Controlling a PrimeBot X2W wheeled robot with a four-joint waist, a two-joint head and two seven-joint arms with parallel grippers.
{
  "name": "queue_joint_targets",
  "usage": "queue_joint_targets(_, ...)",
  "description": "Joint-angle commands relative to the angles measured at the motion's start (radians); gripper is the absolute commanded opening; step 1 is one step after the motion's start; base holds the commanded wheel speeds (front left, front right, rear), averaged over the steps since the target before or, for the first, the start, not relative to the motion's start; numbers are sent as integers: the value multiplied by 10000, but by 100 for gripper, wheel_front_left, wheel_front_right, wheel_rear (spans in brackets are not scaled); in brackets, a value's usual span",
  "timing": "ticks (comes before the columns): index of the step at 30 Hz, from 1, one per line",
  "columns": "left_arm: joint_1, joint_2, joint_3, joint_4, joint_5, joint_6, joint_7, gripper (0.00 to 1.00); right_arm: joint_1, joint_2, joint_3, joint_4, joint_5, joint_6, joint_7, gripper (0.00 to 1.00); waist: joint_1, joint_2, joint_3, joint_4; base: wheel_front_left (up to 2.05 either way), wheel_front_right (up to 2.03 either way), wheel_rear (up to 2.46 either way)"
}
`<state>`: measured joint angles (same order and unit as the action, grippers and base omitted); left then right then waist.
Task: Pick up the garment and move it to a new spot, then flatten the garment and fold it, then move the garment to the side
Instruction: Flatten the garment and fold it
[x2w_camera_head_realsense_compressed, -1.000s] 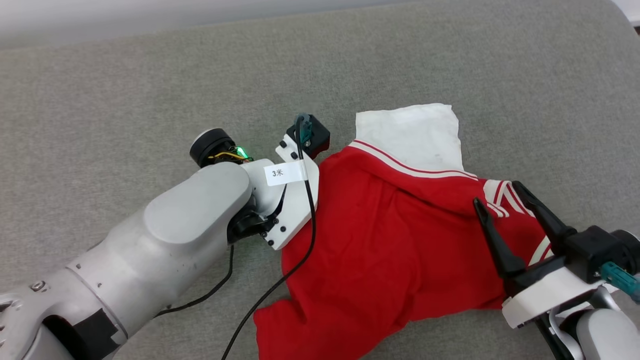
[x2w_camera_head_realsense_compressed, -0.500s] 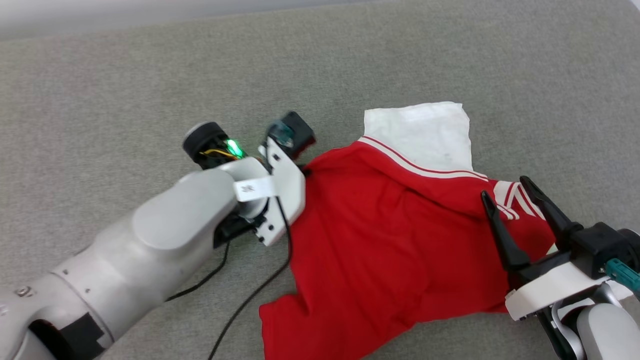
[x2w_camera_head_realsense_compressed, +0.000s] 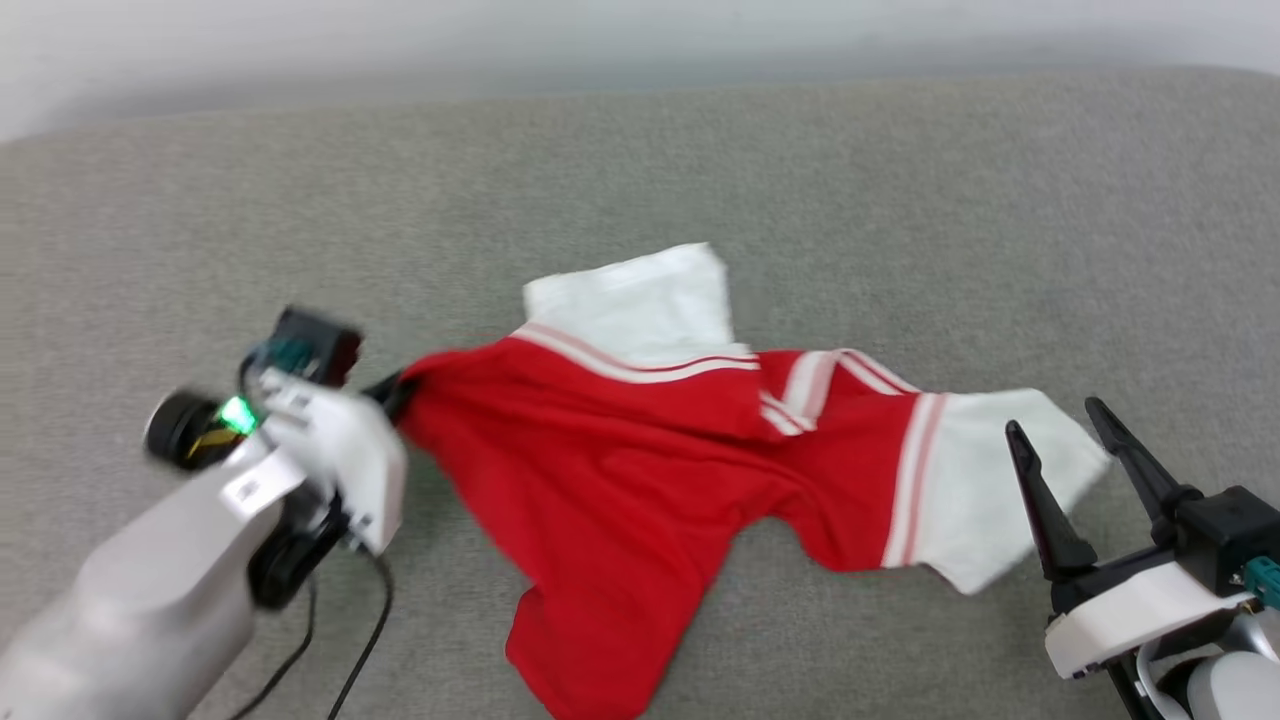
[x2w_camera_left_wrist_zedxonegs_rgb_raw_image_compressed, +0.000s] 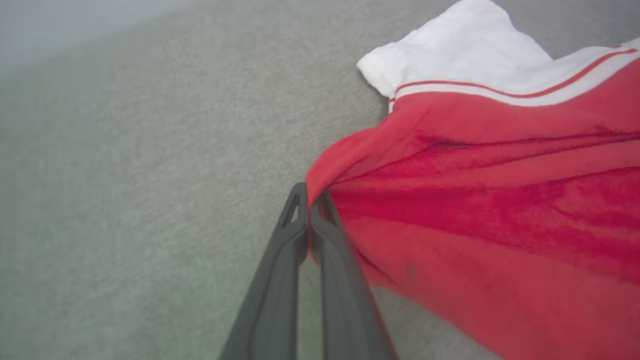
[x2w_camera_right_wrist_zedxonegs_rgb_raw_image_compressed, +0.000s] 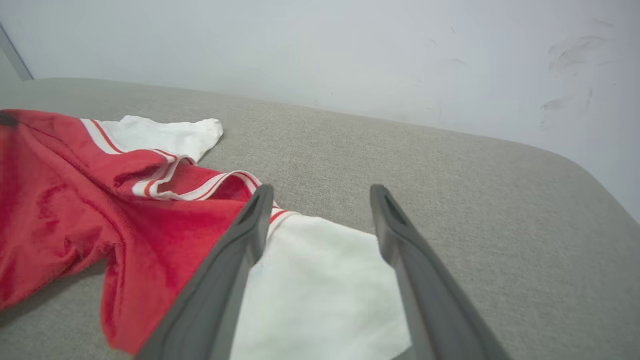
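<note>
Grey woven fabric covers the whole work surface (x2w_camera_head_realsense_compressed: 640, 170), kind of like a big cushion with a rounded far corner. Over on the left, the left gripper (x2w_camera_left_wrist_zedxonegs_rgb_raw_image_compressed: 310, 192) is clamped tight on a red edge of the garment (x2w_camera_head_realsense_compressed: 620, 440), fingers pressed together with the cloth pinched between them and pulled into taut folds. The shirt lies spread across the middle of the surface, with one white sleeve (x2w_camera_head_realsense_compressed: 640, 300) pointing to the far side and the other white sleeve (x2w_camera_head_realsense_compressed: 990, 490) flat out on the right. The right gripper (x2w_camera_head_realsense_compressed: 1055, 417) is right at that sleeve's edge, jaws spread wide and holding nothing. Can't tell if it touches the cloth. Behind it all is a plain pale wall (x2w_camera_right_wrist_zedxonegs_rgb_raw_image_compressed: 350, 50) with a few scuffs.
</note>
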<state>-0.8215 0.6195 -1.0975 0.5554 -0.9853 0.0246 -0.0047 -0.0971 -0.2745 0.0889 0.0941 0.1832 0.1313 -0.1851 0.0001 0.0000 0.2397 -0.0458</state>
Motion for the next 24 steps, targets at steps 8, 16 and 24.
queue_joint_targets(8, 2275, 733, 242, -287, -941, 843, -488, 0, 547, -88, -260, -130, -108, -11, 231, 100, -1, 0, -581, 500, 0, 0, 0)
queue_joint_targets(16, 3544, 432, 32, -487, -1412, 1029, -553, 0, 891, -116, -518, -147, -44, -11, 526, 100, -1, 0, -1005, 776, 0, 0, 0)
queue_joint_targets(24, 3705, 13, 521, -718, -871, 1920, -2276, 100, 45, -988, -1001, -583, 402, -11, 1146, 100, -1, 0, -1545, 1103, 0, 0, 0)
